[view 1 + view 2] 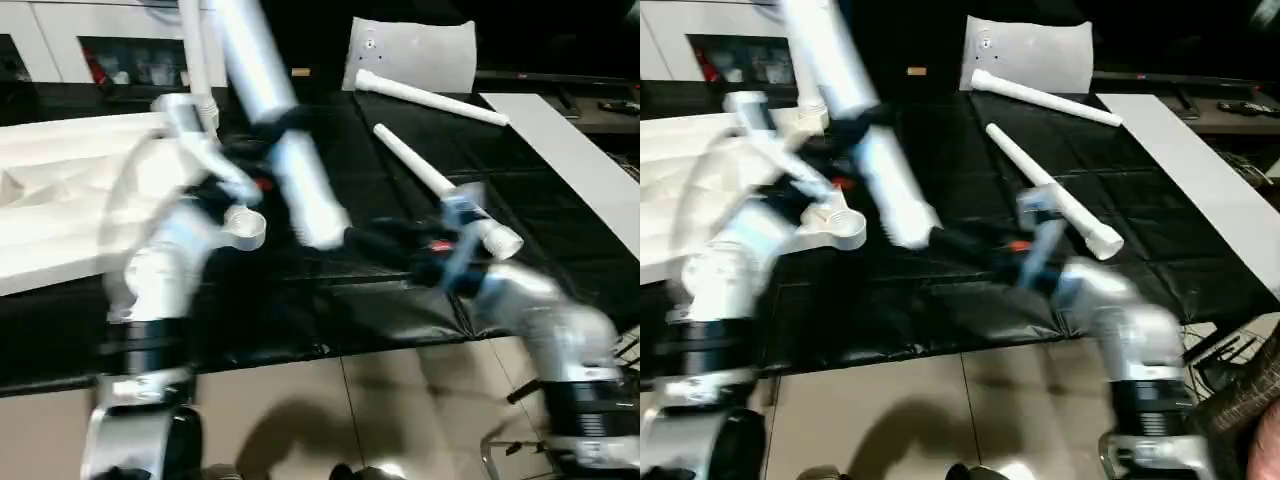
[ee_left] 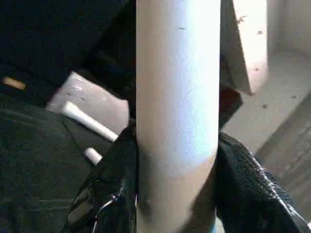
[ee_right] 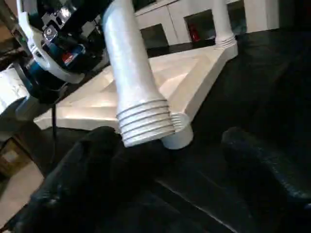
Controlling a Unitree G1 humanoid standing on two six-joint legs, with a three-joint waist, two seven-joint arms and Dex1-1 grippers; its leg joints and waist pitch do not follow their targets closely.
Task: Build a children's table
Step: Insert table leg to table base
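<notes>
Head cam: leg [image 1: 270, 110] slants up-left, clenched mid-shaft in L gripper [image 1: 262, 128]; L wrist: fingers [image 2: 109, 194] flank shaft; R wrist: threaded end held high in front of corner socket [image 3: 177, 138] of tabletop [image 3: 160, 82], R gripper [image 3: 170, 165] released below.

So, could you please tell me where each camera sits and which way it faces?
Left eye: on the head, looking forward and down at the tabletop and two loose legs on the black mat; both silver forearms show.
Right eye: beside it, same scene slightly shifted.
Left wrist: looks along the left gripper, whose fingers clamp the held leg.
Right wrist: looks past the right gripper at that leg's threaded end in front of a corner socket.
Shared: the held leg shows in all views.
</notes>
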